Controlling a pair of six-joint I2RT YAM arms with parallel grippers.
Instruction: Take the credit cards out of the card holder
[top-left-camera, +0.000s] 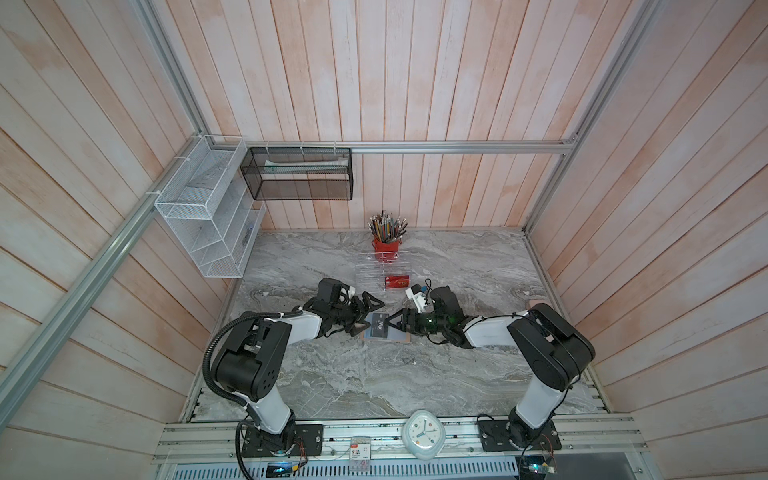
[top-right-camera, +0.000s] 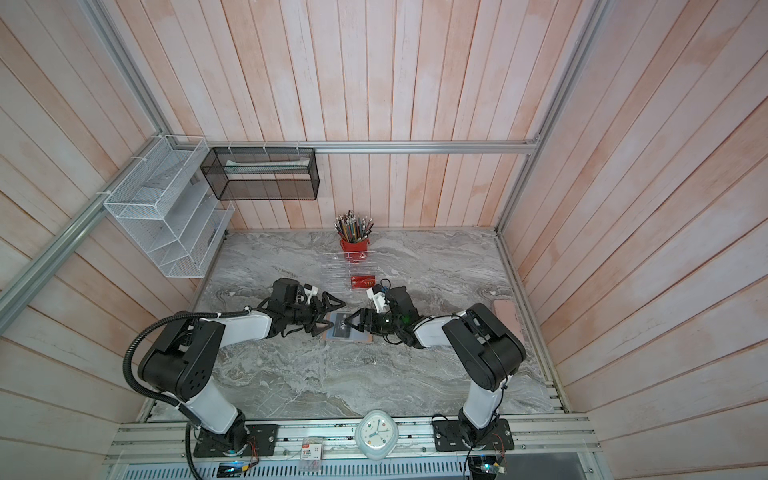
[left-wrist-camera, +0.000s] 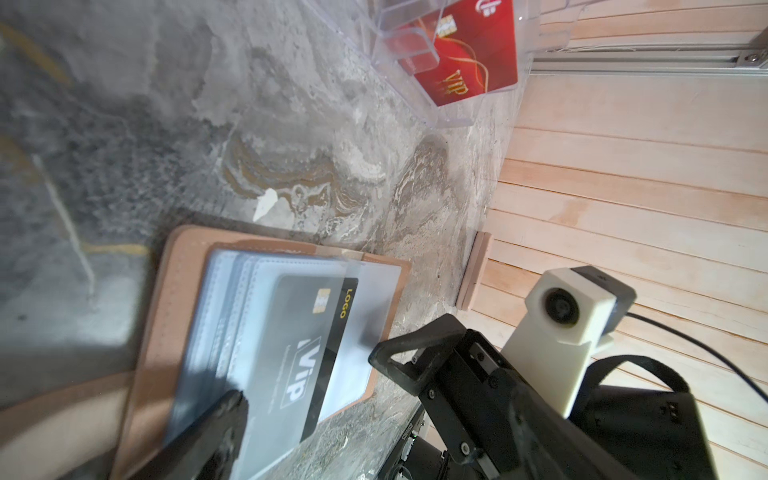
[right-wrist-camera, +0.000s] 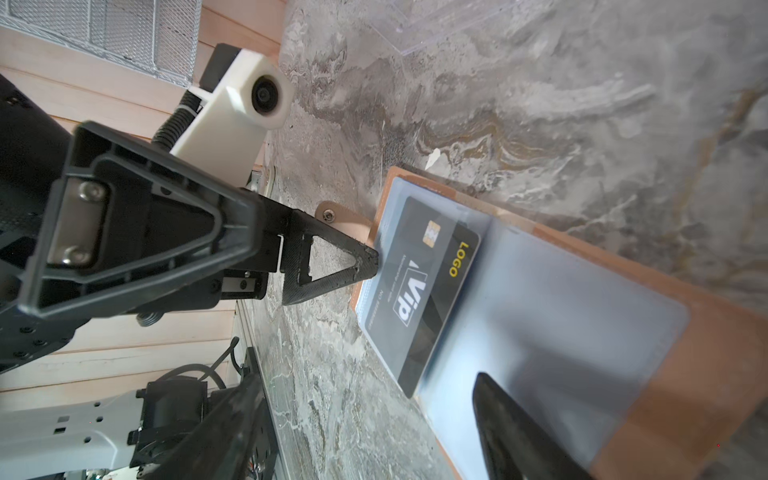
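Observation:
The tan card holder (top-left-camera: 405, 338) (left-wrist-camera: 183, 266) (right-wrist-camera: 681, 374) lies open at the table's middle, its pale sleeves facing up. A black credit card (top-left-camera: 379, 328) (left-wrist-camera: 303, 332) (right-wrist-camera: 424, 291) sits in the left page's sleeve, with its "LOGO" end sticking out over the fold. My left gripper (top-left-camera: 371, 319) is open, and one fingertip (left-wrist-camera: 230, 409) hovers over that sleeve's outer edge. My right gripper (top-left-camera: 397, 324) faces it, open, with one fingertip (right-wrist-camera: 490, 390) over the right page's sleeve. A red credit card (top-left-camera: 398, 281) (left-wrist-camera: 465, 70) stands in the clear rack behind.
The clear acrylic rack (top-left-camera: 374, 274) stands just behind the holder, and a red pencil cup (top-left-camera: 387, 247) stands behind the rack. A pink flat object (top-right-camera: 505, 309) lies by the right wall. A white clock (top-left-camera: 423, 432) sits on the front rail. Wire baskets (top-left-camera: 199, 216) hang at back left.

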